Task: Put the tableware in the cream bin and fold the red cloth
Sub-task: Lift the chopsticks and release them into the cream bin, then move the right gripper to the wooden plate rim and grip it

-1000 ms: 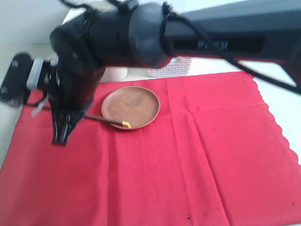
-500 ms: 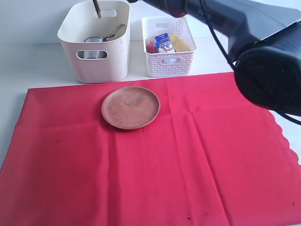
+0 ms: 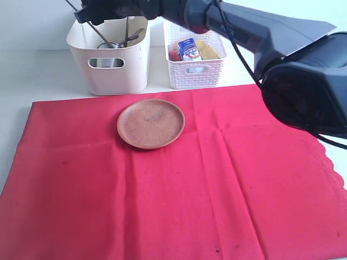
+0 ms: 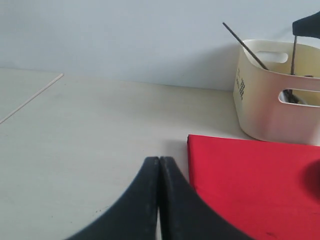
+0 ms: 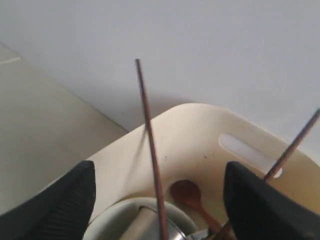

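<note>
The right gripper (image 5: 159, 175) hangs over the bin (image 3: 122, 76), its fingers spread wide and released, gripping nothing. The chopsticks (image 5: 150, 145) stand loose in the bin, leaning, with their tops above the rim; the spoon (image 5: 186, 192) lies inside too. The plate (image 3: 150, 123) sits on the cloth (image 3: 217, 189), in front of the bin. The cloth lies flat and unfolded. The left gripper (image 4: 159, 165) is well above the table (image 4: 75, 150) near the cloth's edge, fingers pressed together, empty. The basket (image 3: 195, 76) stands just beside the bin
</note>
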Tool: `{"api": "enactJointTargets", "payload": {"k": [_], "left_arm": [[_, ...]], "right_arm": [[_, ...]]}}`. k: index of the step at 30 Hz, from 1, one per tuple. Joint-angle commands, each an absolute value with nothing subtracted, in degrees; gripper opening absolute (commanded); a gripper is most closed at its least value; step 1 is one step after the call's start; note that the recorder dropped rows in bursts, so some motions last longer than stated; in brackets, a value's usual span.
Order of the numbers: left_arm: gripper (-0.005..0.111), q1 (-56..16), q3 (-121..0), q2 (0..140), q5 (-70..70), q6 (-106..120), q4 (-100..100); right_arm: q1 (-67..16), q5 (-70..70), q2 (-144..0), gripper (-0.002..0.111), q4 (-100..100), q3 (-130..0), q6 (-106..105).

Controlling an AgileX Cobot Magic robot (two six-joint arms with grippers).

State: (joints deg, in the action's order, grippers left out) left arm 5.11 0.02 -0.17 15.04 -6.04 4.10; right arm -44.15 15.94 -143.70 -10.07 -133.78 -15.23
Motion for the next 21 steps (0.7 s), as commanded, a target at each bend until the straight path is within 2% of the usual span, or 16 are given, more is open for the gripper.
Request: {"api": "enactJointTargets", "payload": {"k": [1, 5, 8, 15, 21], "left_arm": [[0.002, 5.3, 0.0, 0.0, 14.8, -6.2, 3.9], [0.002, 5.3, 0.0, 0.0, 14.8, -6.2, 3.9], [0.002, 5.3, 0.0, 0.0, 14.8, -6.2, 3.9], [0.002, 5.3, 0.0, 0.0, 14.8, -6.2, 3.9], [0.002, 5.3, 0.0, 0.0, 14.8, -6.2, 3.9]], "right_arm": [[-43.3, 26.7, -137.2, 0.072, -9.9, -134.4, -14.9], [-42.7, 38.6, -132.1, 0.071, -9.5, -134.4, -14.9], [-42.5, 47.1, -128.4, 0.064, -6.2, -134.4, -14.7], [-42.5, 65.6, -123.2, 0.027, 3.5, -134.4, -6.5], [-42.5, 70.0, -121.5, 0.001, 7.9, -134.2, -3.3]]}}
